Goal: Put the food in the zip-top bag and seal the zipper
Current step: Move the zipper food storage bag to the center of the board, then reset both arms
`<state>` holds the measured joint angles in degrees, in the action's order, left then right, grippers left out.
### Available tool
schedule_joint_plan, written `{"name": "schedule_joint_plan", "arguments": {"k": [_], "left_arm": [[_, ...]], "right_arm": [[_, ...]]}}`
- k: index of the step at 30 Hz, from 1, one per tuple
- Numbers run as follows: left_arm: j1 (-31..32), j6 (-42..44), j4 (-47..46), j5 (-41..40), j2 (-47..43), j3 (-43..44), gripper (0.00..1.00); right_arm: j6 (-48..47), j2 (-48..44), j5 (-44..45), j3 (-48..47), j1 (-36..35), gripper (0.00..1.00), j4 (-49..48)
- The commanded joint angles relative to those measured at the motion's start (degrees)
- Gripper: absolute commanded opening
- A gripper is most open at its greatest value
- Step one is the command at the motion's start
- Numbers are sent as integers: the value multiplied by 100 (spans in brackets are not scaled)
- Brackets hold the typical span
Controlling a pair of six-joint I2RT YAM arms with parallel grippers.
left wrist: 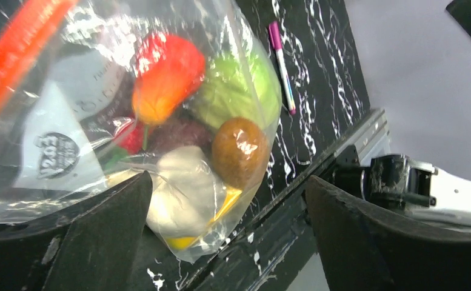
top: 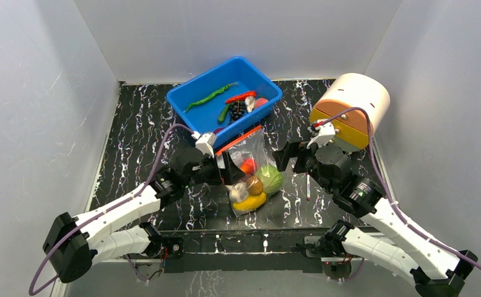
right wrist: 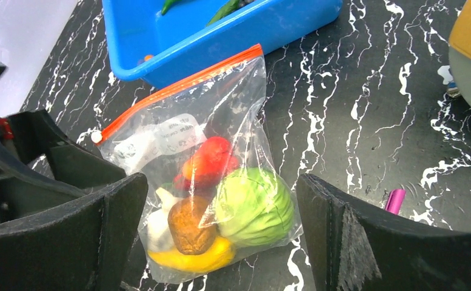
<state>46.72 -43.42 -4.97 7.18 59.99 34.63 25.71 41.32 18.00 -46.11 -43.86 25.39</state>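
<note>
Left gripper (left wrist: pixel 228 185): jaws spread wide, pinching nothing. It sits at the left edge of the clear crinkly zip-top plastic bag (right wrist: pixel 220 121); contact unclear. Right gripper (right wrist: pixel 220 182): jaws also spread wide and empty, just right of the bag, not touching it.

The bag lies flat on the black white-veined marble-look table (top: pixel 138 136) between both grippers. Its thin red-orange zipper strip (right wrist: pixel 178 88) faces the blue plastic tub (right wrist: pixel 251 30) and runs straight; can't tell if it is fully sealed.

Food is inside the bag, bunched at the bottom end:
- round green cabbage (right wrist: pixel 254 206)
- brown oval piece (right wrist: pixel 187 227)
- yellow banana-like piece (right wrist: pixel 196 260)
- red-orange piece (right wrist: pixel 208 163)
- white garlic bulb (right wrist: pixel 157 227)

A pink-capped pen (left wrist: pixel 281 66) lies on the table right of the bag. A cream and orange cylinder (top: pixel 352 108) stands at far right.
</note>
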Motion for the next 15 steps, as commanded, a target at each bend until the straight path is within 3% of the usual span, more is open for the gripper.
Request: {"name": "schedule_joint_plan", "arguments": {"k": [1, 7, 15], "left_arm": [[19, 583, 821, -707, -431, 627, 98], [21, 1238, 1695, -1276, -504, 1498, 98], [20, 1648, 1897, -1884, -773, 2405, 98]], "right_arm": [[-13, -249, 227, -357, 6, 93, -105], [140, -241, 129, -581, 0, 98, 53], [198, -182, 74, -1132, 8, 98, 155]]}}
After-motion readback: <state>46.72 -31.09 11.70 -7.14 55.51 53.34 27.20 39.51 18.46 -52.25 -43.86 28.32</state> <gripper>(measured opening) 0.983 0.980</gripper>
